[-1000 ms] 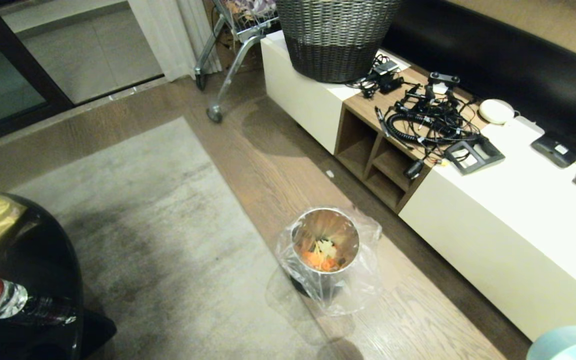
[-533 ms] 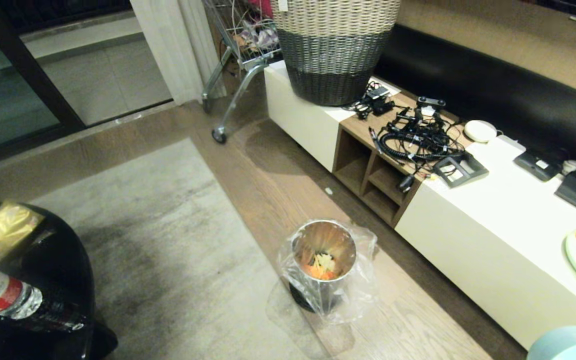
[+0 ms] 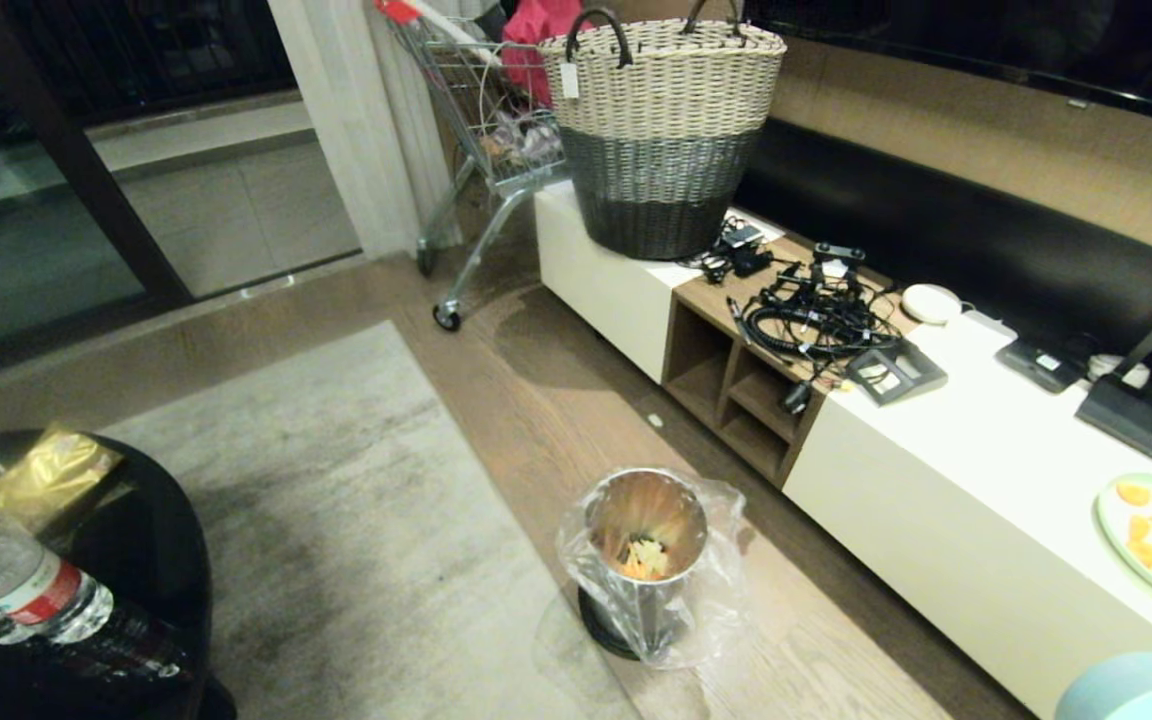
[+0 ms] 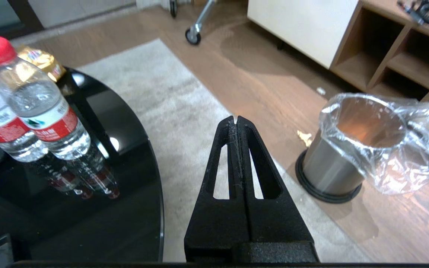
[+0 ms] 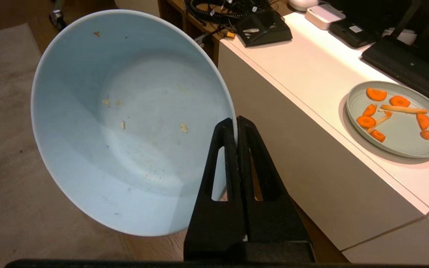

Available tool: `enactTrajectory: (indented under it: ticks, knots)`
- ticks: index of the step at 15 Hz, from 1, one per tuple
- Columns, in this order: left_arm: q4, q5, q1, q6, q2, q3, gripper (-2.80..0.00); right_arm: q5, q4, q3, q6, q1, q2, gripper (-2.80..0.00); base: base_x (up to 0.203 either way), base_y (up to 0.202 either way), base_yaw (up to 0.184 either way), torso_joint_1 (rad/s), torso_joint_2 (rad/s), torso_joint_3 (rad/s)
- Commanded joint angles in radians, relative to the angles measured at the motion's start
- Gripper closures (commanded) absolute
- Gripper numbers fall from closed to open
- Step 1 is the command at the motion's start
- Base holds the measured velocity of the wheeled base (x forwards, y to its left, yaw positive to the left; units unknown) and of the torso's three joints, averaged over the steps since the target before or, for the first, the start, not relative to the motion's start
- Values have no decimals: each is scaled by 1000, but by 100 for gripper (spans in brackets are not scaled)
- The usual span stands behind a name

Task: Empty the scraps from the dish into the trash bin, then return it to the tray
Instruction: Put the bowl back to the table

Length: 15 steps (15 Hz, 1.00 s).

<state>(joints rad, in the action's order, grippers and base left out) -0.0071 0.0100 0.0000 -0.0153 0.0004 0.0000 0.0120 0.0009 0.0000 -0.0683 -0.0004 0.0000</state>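
Observation:
The pale-blue dish [image 5: 125, 123] hangs tilted in the air, holding only a few tiny crumbs. My right gripper [image 5: 236, 121] is shut on its rim. In the head view only the dish's edge [image 3: 1131, 690] shows, at the bottom right corner. The metal trash bin [image 3: 651, 500] with its clear bag stands on the wooden floor ahead, with orange and yellow scraps [image 3: 644, 560] at its bottom. My left gripper [image 4: 235, 120] is shut and empty, above the rug's edge between the black table and the trash bin [image 4: 330, 167]. The tray is out of view.
A round black table [image 3: 151, 560] with water bottles [image 3: 26, 590] stands at the left. A long white cabinet [image 3: 956, 480] at the right carries a wicker basket [image 3: 664, 130], cables [image 3: 816, 315] and a plate of orange slices [image 5: 397, 119]. A small scrap [image 4: 304, 137] lies by the bin's base.
The whole head view has swung upward, so the bin, cabinet and table sit lower and the basket's top and handles show. The dish's edge stays in the bottom right corner.

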Motion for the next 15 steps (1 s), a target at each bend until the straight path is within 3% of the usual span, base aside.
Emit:
enactTrajectory:
  ticks: [1,6,15]
  knots:
    - [-1,1,0,0,0,0,0,0,0,0,-1,0,0,0,0,0,0,9,-2,203]
    - [-1,-1,0,0,0,0,0,0,1,0,-1,-1,0,0,0,0,0,-5,2,201]
    - [-1,-1,0,0,0,0,0,0,-1,0,-1,-1,0,0,0,0,0,2,1,34]
